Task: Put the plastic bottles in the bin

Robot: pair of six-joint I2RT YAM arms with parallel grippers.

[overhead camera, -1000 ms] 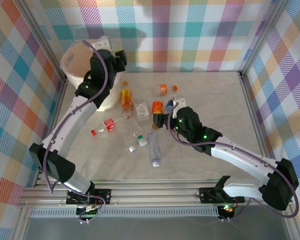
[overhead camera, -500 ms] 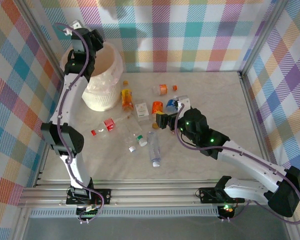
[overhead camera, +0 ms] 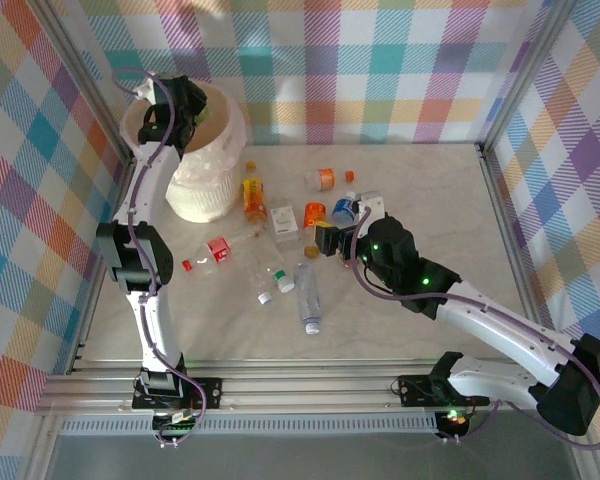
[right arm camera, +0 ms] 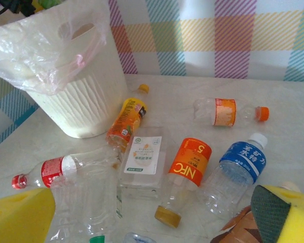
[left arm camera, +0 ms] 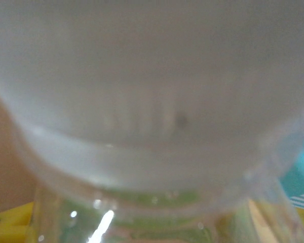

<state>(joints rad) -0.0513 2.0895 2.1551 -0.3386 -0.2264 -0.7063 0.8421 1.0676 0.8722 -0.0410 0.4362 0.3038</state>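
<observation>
My left gripper (overhead camera: 190, 106) hangs over the bin (overhead camera: 228, 135), a cream-white bucket lined with a plastic bag, at the back left. In the left wrist view a clear plastic bottle (left arm camera: 152, 101) with a whitish top sits blurred between the yellow pads (left arm camera: 4, 225). The jaws are shut on it. My right gripper (overhead camera: 326, 240) stands open above the middle of the table. Below it lie an orange NFC bottle (right arm camera: 191, 162), a blue-labelled bottle (right arm camera: 241, 161), a square clear bottle (right arm camera: 143, 157) and an orange juice bottle (right arm camera: 126, 119).
More bottles lie on the table: an orange-capped one (overhead camera: 325, 179) at the back, a red-labelled one (overhead camera: 218, 248), and clear ones (overhead camera: 308, 295) nearer the front. The bin (right arm camera: 76, 96) stands left of the heap. Checked walls close in the table.
The left arm has swung down from in front of the bin to above its opening, with the bottle in its jaws. The right gripper has drawn back a little to the right.
</observation>
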